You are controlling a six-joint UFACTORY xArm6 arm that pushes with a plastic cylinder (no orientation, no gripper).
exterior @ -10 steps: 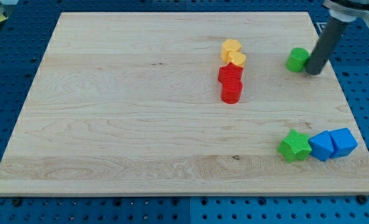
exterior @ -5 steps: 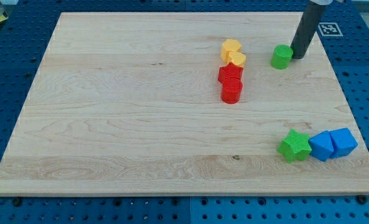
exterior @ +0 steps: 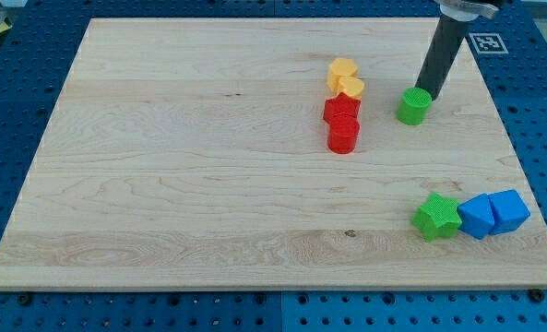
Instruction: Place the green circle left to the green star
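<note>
My tip (exterior: 428,93) has no pincer to open or close; it touches the green circle (exterior: 413,106) from the view's top right. The green star (exterior: 436,217) sits well below, beside two blue blocks (exterior: 493,213).

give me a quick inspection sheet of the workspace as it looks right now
surface: light wooden board on a blue pegboard base.
job's things: green circle at the view's upper right; green star at the lower right, well below the circle, so the circle is not yet to the star's left.
clutter: two yellow blocks stacked in a column with two red blocks near the centre; two blue blocks touching the star's right side.
grippers: none; my tip sits against the circle's upper-right edge.
cables: nothing seen.
surroundings: a black-and-white marker tag beyond the board's upper-right corner.
</note>
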